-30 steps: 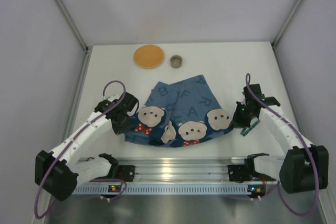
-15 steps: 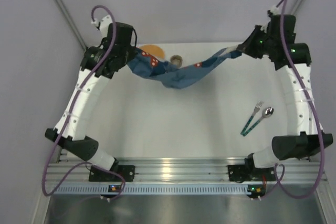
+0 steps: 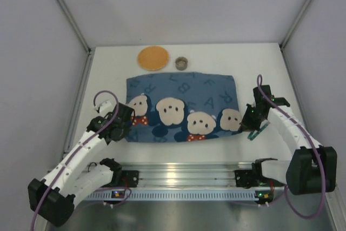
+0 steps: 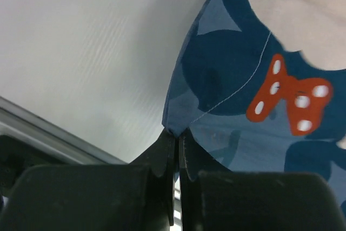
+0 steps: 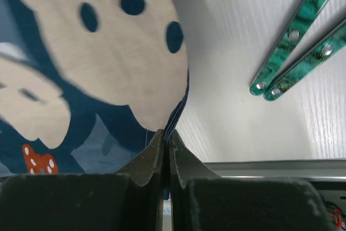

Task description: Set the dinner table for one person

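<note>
My left fingers are pinched together on the near-left corner of the dark blue bear-print cloth mat, and my right fingers are clamped the same way on its near-right corner. The mat is spread out over the middle of the white desk, its near edge held up off the surface, which runs under everything between the aluminium rails. Two green-handled pieces of cutlery lie side by side just off the mat toward the right edge, while a round orange coaster and a small metal cup sit near the far edge.
</note>
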Tool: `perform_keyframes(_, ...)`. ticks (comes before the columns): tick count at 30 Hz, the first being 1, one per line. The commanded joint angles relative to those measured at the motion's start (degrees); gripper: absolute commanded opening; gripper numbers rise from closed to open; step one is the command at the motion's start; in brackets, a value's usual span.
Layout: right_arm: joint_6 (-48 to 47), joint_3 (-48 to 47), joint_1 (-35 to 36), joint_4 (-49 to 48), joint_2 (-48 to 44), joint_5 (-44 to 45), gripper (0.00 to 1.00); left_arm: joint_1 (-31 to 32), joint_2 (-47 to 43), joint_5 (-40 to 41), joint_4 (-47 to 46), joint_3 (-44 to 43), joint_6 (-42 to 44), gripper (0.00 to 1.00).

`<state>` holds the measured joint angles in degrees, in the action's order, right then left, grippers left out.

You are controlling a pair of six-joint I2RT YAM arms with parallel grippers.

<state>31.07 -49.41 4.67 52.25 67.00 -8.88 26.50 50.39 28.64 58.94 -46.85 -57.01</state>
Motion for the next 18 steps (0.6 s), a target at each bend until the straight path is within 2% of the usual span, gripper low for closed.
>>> perform_keyframes(1, -1.62, 3.60, 0.17, -6.54, -0.74, -0.96, 0.00, -0.57, -2.41, -5.68, -3.65, 6.06, -7.76, 0.00)
perform_keyframes(3, -2.59, 4.58, 0.17, -7.86, 1.98, -0.52, 0.00, -1.19, 0.66, -7.28, -3.92, 8.60, -9.95, 0.00)
perform_keyframes(5, -2.86, 5.64, 0.08, -8.74, 4.35, -1.13, 0.00, -2.85, 4.51, -8.86, -3.21, 9.40, -10.75, 0.07)
perform_keyframes(8, -2.94, 6.52, 0.17, -9.97, 6.20, -2.54, 0.00, -5.48, 8.22, -10.10, -3.13, 8.97, -7.95, 0.08)
perform_keyframes(12, -3.12, 6.43, 0.08, -9.80, 6.30, -3.07, 0.00, -7.25, 8.23, -10.18, -3.04, 7.74, -6.09, 0.11)
perform_keyframes(13, -3.29, 6.26, 0.08, -9.28, 6.12, -3.16, 0.00, -7.60, 7.97, -10.62, -3.04, 7.57, -5.74, 0.13)
perform_keyframes(14, -3.47, 6.08, 0.08, -7.62, 5.43, -3.42, 0.00, -8.13, 7.36, -11.23, -2.86, 6.78, -4.96, 0.27)
perform_keyframes(16, -3.82, 5.21, 0.08, -5.07, 4.11, -3.95, 0.11, -8.40, 6.65, -13.17, -1.47, 4.94, -3.99, 0.46)
perform_keyframes(17, -3.91, 4.68, 0.08, -1.40, 1.75, -4.21, 0.19, -8.40, 5.87, -13.61, -0.59, 2.06, -3.72, 0.49)
perform_keyframes(18, -4.00, 3.45, 0.08, 0.29, 0.08, -4.47, 0.33, -8.40, 5.34, -15.27, 1.77, 0.37, -3.37, 0.47)
